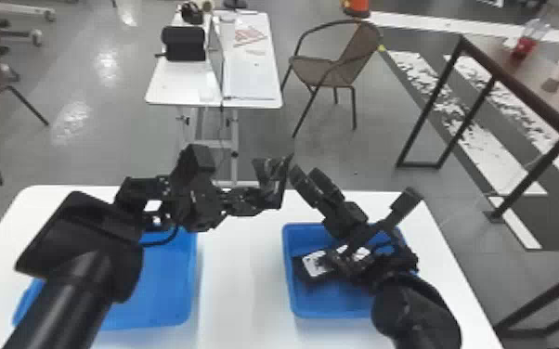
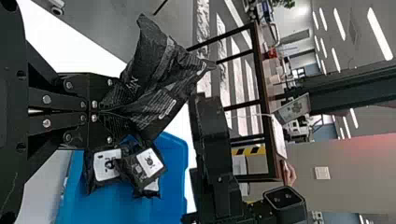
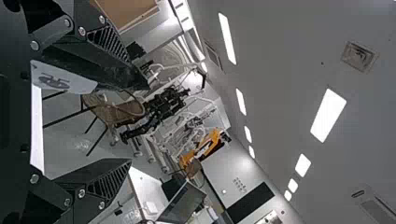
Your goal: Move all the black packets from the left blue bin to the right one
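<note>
One black packet (image 2: 156,79) is pinched in the left gripper (image 1: 261,202), near the bench's far edge (image 1: 83,189) — just beside a finger of the right gripper (image 1: 355,185), which is spread wide. More black packets (image 1: 316,265) lie in the right bin (image 1: 311,307) — toward its left edge.
</note>
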You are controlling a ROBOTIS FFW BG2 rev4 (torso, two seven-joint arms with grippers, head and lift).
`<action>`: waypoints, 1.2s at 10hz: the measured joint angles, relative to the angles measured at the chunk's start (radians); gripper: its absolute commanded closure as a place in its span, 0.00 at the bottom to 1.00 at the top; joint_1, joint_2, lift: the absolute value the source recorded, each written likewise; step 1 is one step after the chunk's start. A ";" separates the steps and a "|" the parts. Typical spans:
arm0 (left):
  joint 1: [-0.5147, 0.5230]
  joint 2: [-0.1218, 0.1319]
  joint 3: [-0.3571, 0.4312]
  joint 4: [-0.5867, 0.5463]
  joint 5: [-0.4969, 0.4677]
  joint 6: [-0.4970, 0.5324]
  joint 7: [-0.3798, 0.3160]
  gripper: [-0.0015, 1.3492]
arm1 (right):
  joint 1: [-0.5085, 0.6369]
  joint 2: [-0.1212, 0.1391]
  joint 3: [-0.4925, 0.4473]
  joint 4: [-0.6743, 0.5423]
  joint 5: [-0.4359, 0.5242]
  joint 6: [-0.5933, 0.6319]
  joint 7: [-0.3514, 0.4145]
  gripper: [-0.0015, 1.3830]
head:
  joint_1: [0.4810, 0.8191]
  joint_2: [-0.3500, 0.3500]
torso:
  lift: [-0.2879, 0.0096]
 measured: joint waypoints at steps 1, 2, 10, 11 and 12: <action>-0.015 -0.001 -0.016 0.027 0.016 -0.005 -0.003 0.90 | -0.014 0.007 0.005 0.003 0.006 0.000 0.000 0.23 | 0.63 0.26 | 0.97; -0.026 -0.001 -0.028 0.046 0.023 -0.009 -0.004 0.90 | -0.023 0.015 0.010 0.003 0.011 0.000 0.000 0.23 | 0.63 0.26 | 0.97; -0.042 -0.001 -0.039 0.071 0.053 -0.037 0.004 0.70 | -0.044 0.020 0.048 0.011 0.064 0.035 -0.018 0.93 | 0.63 0.29 | 0.97; -0.034 -0.001 -0.028 0.071 0.068 -0.054 0.024 0.36 | -0.045 0.019 0.040 0.015 0.053 0.028 -0.020 0.93 | 0.63 0.29 | 0.97; -0.014 -0.001 -0.004 0.068 0.093 -0.062 0.046 0.10 | -0.047 0.018 0.016 0.017 0.052 0.023 -0.023 0.93 | 0.63 0.28 | 0.97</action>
